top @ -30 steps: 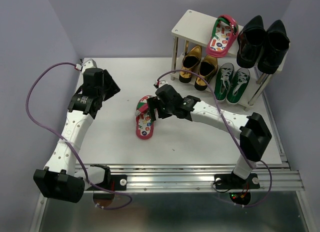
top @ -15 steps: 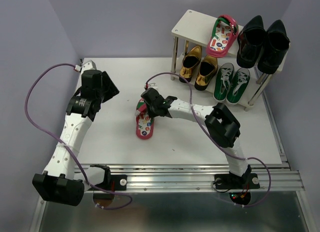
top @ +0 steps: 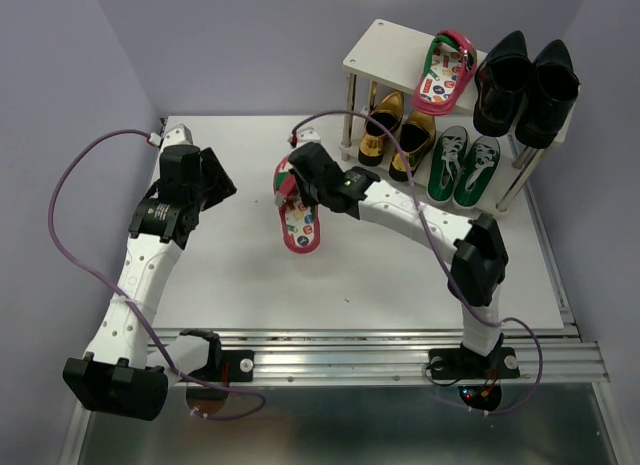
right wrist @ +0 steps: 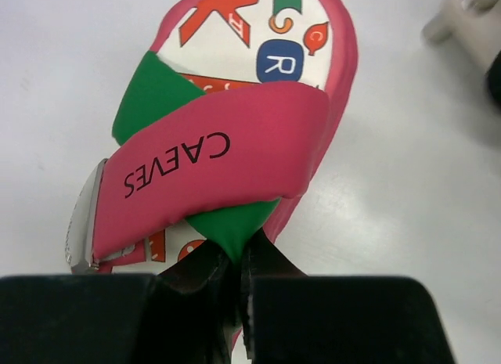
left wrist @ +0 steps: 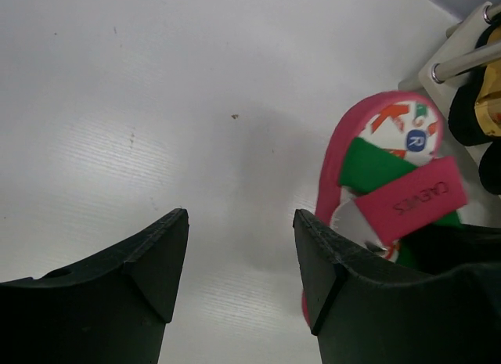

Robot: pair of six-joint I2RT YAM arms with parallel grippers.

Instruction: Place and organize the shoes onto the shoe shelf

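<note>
My right gripper (right wrist: 241, 258) is shut on the green strap of a red-pink flip-flop (right wrist: 211, 156) with a colourful footbed. In the top view this flip-flop (top: 300, 223) hangs tilted at the table's middle, left of the shoe shelf (top: 385, 53), with the right gripper (top: 298, 185) at its upper end. The other flip-flop (top: 445, 70) lies on the shelf's top board beside black loafers (top: 525, 85). Gold loafers (top: 395, 130) and green sneakers (top: 465, 165) stand under the board. My left gripper (top: 222, 180) is open, with nothing in it, left of the held flip-flop (left wrist: 391, 168).
The shelf's metal legs (top: 352, 115) stand close to the right of the held flip-flop. A purple cable (top: 80, 175) loops off the left arm. White tabletop (top: 240, 275) stretches between the two arms.
My right gripper has shut on the flip-flop's strap and carried it up and back toward the shelf, the right arm's elbow swinging right. The left arm has barely moved.
</note>
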